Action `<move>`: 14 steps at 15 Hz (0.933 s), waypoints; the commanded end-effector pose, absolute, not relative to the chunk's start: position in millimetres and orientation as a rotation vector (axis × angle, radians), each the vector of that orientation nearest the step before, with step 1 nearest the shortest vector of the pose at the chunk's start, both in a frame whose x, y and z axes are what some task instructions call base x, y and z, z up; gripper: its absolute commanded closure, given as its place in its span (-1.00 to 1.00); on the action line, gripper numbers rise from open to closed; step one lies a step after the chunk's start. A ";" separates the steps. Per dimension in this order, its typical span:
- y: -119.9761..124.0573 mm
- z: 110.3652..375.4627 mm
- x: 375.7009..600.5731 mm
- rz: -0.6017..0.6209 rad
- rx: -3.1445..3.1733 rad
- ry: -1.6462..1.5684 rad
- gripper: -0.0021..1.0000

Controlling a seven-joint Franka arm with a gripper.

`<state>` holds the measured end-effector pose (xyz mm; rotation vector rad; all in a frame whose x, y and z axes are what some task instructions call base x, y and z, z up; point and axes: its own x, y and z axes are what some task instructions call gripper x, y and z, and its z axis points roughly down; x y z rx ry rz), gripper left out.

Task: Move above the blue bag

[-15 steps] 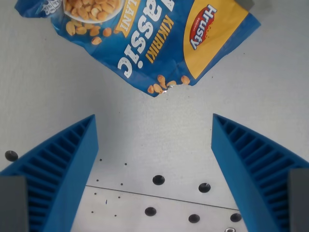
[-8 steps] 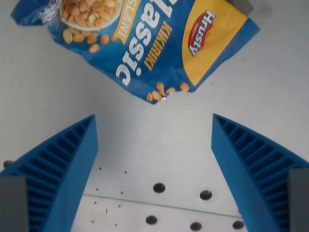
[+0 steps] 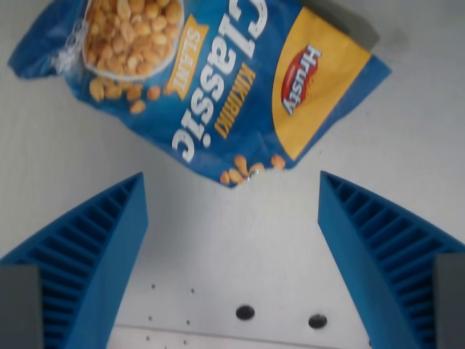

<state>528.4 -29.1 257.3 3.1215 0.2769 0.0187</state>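
A blue bag [image 3: 211, 80] of peanuts lies flat on the pale table across the top of the wrist view. It carries a yellow patch, a red "Hrusty" logo and white "Classic" lettering. Its lower corner points down between my fingers. My gripper [image 3: 232, 269] is open, with one ribbed blue finger at the view's left [image 3: 87, 269] and the other at the view's right [image 3: 385, 262]. Nothing lies between them. The bag sits above the fingertips in the picture, apart from both.
Bare pale table surface [image 3: 232, 240] fills the gap between the fingers. Two dark holes [image 3: 245, 313] show near the bottom edge, above a thin seam line. A dark shadowed shape [image 3: 341, 18] sits behind the bag's top right.
The camera has moved toward the bag: the bag has slid lower and shows more of itself, and the table holes have dropped toward the bottom edge. The fingers stay open as before.
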 end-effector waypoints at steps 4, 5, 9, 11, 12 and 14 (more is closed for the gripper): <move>-24.7 243.9 551.4 -0.004 3.143 0.112 -1.00; -24.3 241.3 553.7 0.002 3.141 0.103 -1.00; -22.5 231.3 562.5 0.020 3.141 0.072 -1.00; -21.8 226.4 567.0 0.022 3.139 0.054 -1.00; -21.5 224.1 569.3 0.019 3.140 0.051 -1.00; -20.8 219.5 573.8 0.021 3.139 0.039 -1.00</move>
